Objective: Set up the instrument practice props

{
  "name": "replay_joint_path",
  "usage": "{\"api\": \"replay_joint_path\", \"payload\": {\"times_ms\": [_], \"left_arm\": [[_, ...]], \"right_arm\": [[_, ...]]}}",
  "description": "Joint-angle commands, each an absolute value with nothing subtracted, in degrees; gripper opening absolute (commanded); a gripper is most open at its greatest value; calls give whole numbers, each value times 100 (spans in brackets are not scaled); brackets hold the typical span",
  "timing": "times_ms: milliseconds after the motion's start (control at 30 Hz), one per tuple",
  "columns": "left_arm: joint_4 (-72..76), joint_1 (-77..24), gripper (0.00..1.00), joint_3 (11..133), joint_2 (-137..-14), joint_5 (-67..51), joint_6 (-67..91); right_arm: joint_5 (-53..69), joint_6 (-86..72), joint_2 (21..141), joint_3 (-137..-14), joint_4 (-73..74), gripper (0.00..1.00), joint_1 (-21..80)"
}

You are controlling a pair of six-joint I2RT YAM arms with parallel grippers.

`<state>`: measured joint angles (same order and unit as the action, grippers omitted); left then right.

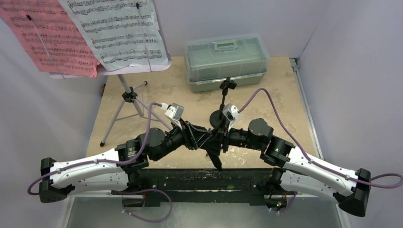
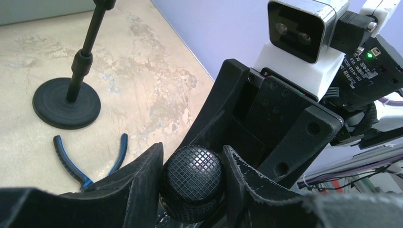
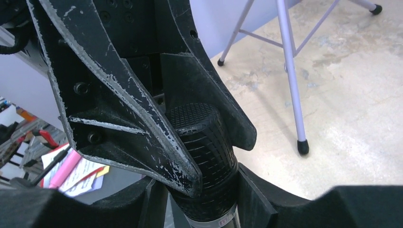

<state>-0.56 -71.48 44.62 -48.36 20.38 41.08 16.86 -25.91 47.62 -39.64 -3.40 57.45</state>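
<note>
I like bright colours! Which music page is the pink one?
The pink sheet, on the left side of the lilac music stand. The white sheet beside it, to the right, is printed with music too.

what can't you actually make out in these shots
- Microphone body: both wrist views, hidden below the gripper fingers and cut off by the bottom edge.
- Pliers jaws: left wrist view, behind a finger of the left gripper.
- Pink sheet: top view, cut off by the top and left edges; notes too small to read.
- Toolbox contents: top view, blurred by the translucent lid.
</note>
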Motion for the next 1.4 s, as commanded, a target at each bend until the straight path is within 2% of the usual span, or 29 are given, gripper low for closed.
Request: {"api": "replay_joint_path", "payload": {"times_ms": [0, 67, 133, 300, 467, 533, 633, 667, 700, 733, 800, 867, 933, 1067, 1367], "left_arm": [[-313, -7154, 0, 5019, -4543, 2414, 3493], [-564, -7154, 0, 5287, -4491, 2543, 3313], [-732, -7154, 0, 5519, -4432, 2642, 3156], [-936, -7154, 0, 5994, -4360, 2766, 2876], [-976, -7154, 0, 6346, -4431, 2770, 2669], [-1006, -7154, 0, 6433, -4455, 2787, 2631], [-984, -7154, 0, 6418, -4427, 2791, 2717], [-999, -7156, 0, 6395, -4422, 2801, 2788], [-1039, -7155, 0, 6364, -4413, 2823, 2874], [-1090, -7154, 6, 6329, -4397, 2842, 2973], [-1156, -7154, 33, 6227, -4363, 2865, 3175], [-1142, -7154, 55, 6100, -4320, 2856, 3336], [-1105, -7154, 65, 6015, -4307, 2834, 3393], [-1032, -7154, 69, 5998, -4484, 2641, 3409], [-901, -7154, 67, 6096, -4714, 2889, 3110]], "right_arm": [[1204, -2220, 4592, -4270, -115, 59, 5748], [1072, -2130, 4542, -4191, -31, 76, 5748], [1030, -2093, 4514, -4072, -18, 85, 5747], [1205, -2128, 4638, -3912, -251, 91, 5748], [1427, -2219, 4917, -3968, -591, 90, 5757], [1480, -2244, 4983, -3999, -701, 83, 5762], [1427, -2317, 5014, -4042, -798, 59, 5766], [1357, -2346, 4999, -4047, -808, 46, 5766], [1324, -2377, 4974, -4033, -843, 20, 5766], [1326, -2389, 4946, -4002, -921, 2, 5765], [1349, -2382, 4902, -3977, -989, 0, 5765], [1398, -2336, 4879, -3973, -1001, 0, 5772], [1428, -2301, 4872, -3985, -982, 0, 5774], [1440, -2293, 4852, -4019, -974, 0, 5772], [1581, -2317, 4822, -4044, -929, 0, 5791]]}}
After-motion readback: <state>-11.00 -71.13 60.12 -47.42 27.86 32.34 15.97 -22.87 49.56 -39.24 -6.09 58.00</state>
